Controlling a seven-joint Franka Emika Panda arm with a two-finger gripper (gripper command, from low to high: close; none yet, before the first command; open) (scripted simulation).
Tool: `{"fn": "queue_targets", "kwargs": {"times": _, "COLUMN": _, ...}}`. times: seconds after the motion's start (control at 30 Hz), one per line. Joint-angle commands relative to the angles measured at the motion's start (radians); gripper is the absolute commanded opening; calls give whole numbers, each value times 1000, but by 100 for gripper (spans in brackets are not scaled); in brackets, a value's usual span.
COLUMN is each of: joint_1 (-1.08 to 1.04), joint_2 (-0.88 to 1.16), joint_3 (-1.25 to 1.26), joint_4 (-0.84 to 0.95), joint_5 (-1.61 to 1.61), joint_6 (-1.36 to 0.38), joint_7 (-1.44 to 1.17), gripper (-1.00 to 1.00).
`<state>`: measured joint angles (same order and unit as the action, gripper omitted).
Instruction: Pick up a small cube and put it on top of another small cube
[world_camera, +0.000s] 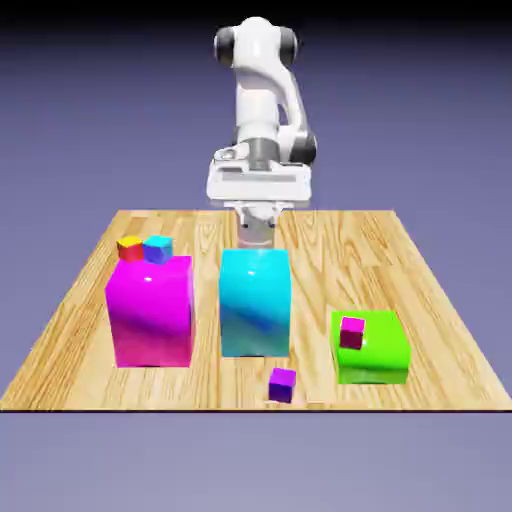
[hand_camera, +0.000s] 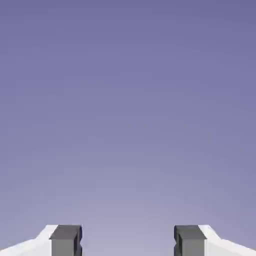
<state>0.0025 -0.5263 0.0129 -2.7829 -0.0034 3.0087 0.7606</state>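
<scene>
Pick to come, my claw (hand_camera: 129, 240) wide and empty, and I must aim down at one small cube: purple cube (world_camera: 282, 385) near six o'clock on the exterior view's counter (world_camera: 210, 385), pink cube (world_camera: 352, 333) at four, orange cube (world_camera: 130, 249) and blue cube (world_camera: 158, 249) at ten!

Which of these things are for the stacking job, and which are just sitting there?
Likely for the job:
- purple cube
- magenta cube
- blue cube
- red-orange cube
Which two, I can't tell.

Probably just there:
- tall magenta block
- cyan block
- green block
</scene>
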Motion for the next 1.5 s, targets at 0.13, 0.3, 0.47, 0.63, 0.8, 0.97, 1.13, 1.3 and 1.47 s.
{"fn": "queue_targets", "kwargs": {"times": 0.13, "joint_1": -39, "joint_2": 181, "joint_3": 54, "joint_4": 112, "joint_5": -14, "joint_6": -117, "joint_7": 81, "gripper": 0}}
{"fn": "queue_targets", "kwargs": {"times": 0.3, "joint_1": -79, "joint_2": 362, "joint_3": 107, "joint_4": 225, "joint_5": -28, "joint_6": -234, "joint_7": 163, "gripper": 0}}
{"fn": "queue_targets", "kwargs": {"times": 0.47, "joint_1": -118, "joint_2": 544, "joint_3": 161, "joint_4": 337, "joint_5": -41, "joint_6": -351, "joint_7": 244, "gripper": 0}}
{"fn": "queue_targets", "kwargs": {"times": 0.63, "joint_1": -157, "joint_2": 725, "joint_3": 214, "joint_4": 450, "joint_5": -55, "joint_6": -468, "joint_7": 325, "gripper": 0}}
{"fn": "queue_targets", "kwargs": {"times": 0.8, "joint_1": -197, "joint_2": 906, "joint_3": 268, "joint_4": 562, "joint_5": -69, "joint_6": -586, "joint_7": 406, "gripper": 0}}
{"fn": "queue_targets", "kwargs": {"times": 0.97, "joint_1": -171, "joint_2": 1026, "joint_3": 239, "joint_4": 569, "joint_5": -106, "joint_6": -485, "joint_7": 434, "gripper": 0}}
{"fn": "queue_targets", "kwargs": {"times": 1.13, "joint_1": -170, "joint_2": 1031, "joint_3": 237, "joint_4": 569, "joint_5": -108, "joint_6": -480, "joint_7": 436, "gripper": -100}}
{"fn": "queue_targets", "kwargs": {"times": 1.3, "joint_1": -168, "joint_2": 869, "joint_3": 270, "joint_4": 579, "joint_5": -67, "joint_6": -649, "joint_7": 397, "gripper": -100}}
{"fn": "queue_targets", "kwargs": {"times": 1.47, "joint_1": -209, "joint_2": 688, "joint_3": 194, "joint_4": 576, "joint_5": -30, "joint_6": -831, "joint_7": 345, "gripper": -100}}
